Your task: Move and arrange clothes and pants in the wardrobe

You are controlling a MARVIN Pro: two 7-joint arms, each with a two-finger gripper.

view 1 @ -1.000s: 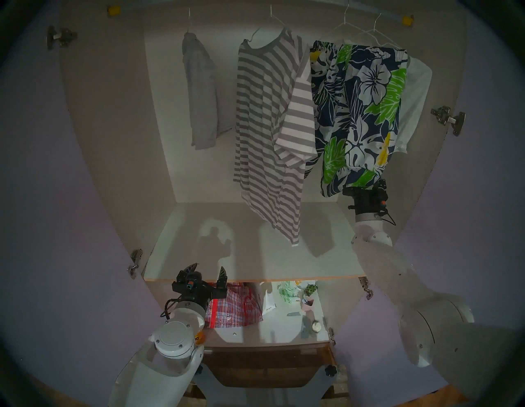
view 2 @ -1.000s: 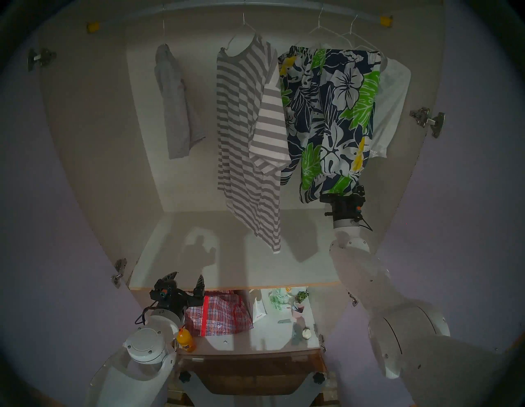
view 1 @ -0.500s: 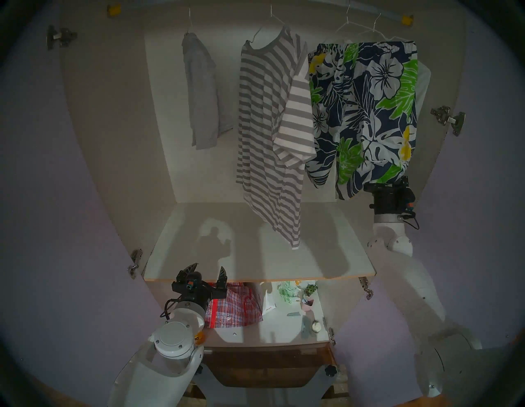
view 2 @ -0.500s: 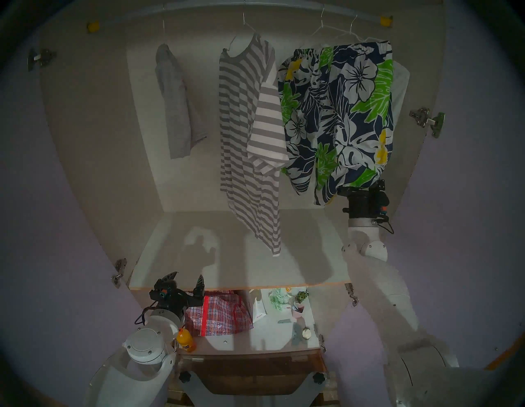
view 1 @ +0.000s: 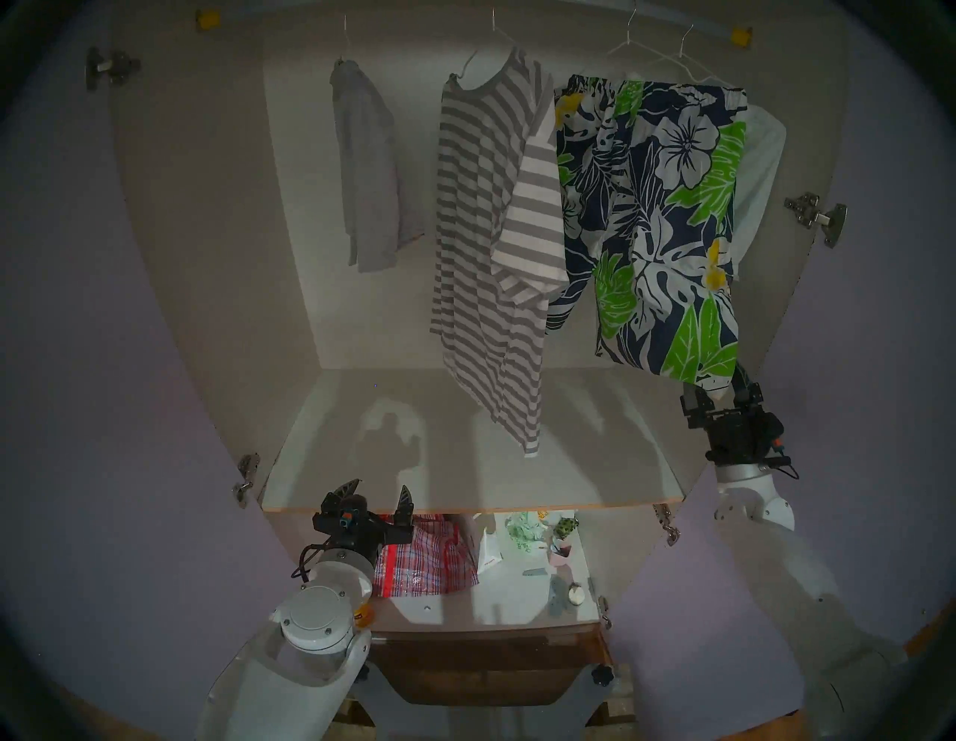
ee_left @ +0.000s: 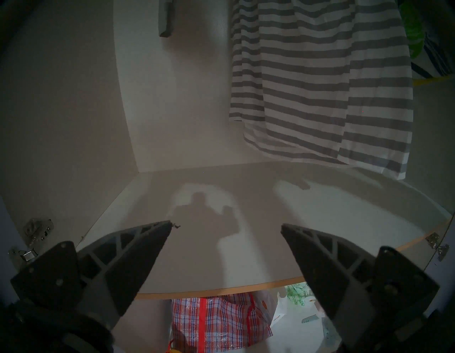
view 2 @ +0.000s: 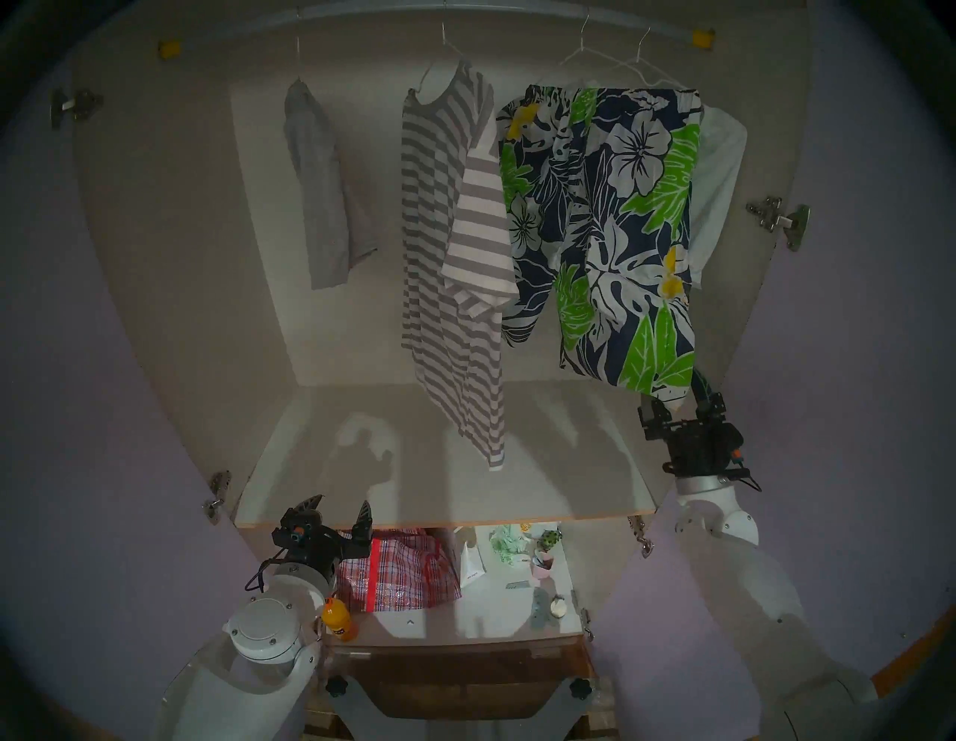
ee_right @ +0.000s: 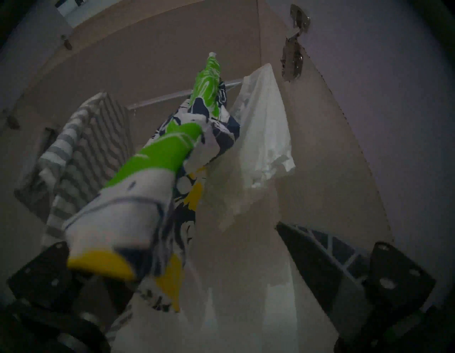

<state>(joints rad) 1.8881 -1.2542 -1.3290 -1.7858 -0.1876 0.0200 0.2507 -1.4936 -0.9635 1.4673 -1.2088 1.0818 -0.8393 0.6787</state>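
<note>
1. Right tool (view 1: 723, 389) gaped wide, gripping nothing, just under floral shorts (view 1: 657, 207) hem.
2. Left tool (view 1: 376, 494) spread wide, empty, by wardrobe shelf (view 1: 362, 465) edge.
3. Hung on rail: shorts between striped T-shirt (view 1: 486, 233) and white top (view 1: 758, 171).

Four hangered garments on the wardrobe (view 1: 289, 207) rail (view 2: 517, 13); lower shelf (view 1: 512, 605) with plaid bag (view 1: 424, 561) and clutter.

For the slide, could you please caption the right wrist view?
Open right gripper just below the floral shorts, with the white top hanging beside them.
</note>
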